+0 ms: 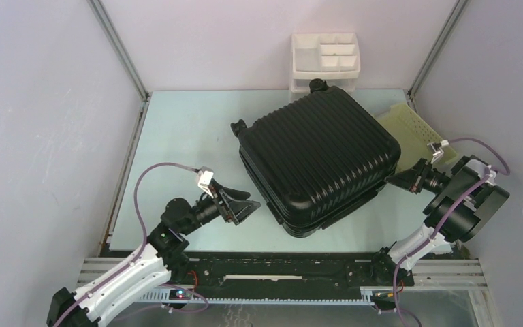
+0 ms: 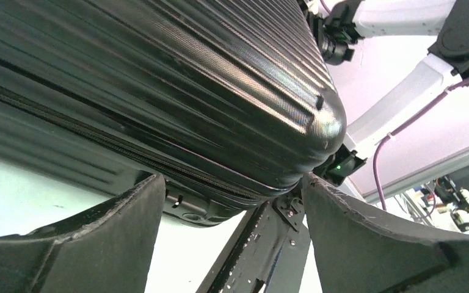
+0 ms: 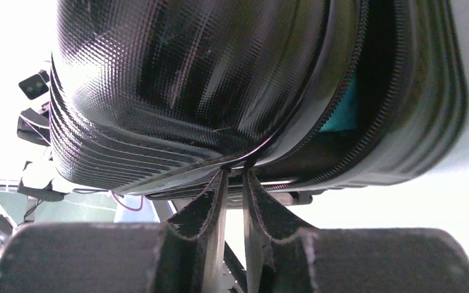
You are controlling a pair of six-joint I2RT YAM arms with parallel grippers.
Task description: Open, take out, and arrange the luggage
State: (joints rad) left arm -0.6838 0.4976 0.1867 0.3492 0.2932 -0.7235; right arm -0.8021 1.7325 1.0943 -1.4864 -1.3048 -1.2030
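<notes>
Across the middle of the tabletop (image 1: 177,136) the luggage (image 1: 320,160) lies flat and askew. Its wheels point toward the far left corner, and its long axis slants down to the near edge. At its right side the right end effector (image 1: 391,180) is drawn narrow, tips meeting on the zipper (image 3: 342,91); whether a pull sits between them is hidden. The left end effector (image 1: 250,206) stands wide just beside the near left corner of the case, not touching it. The right arm looks better placed to run the zipper along that side.
</notes>
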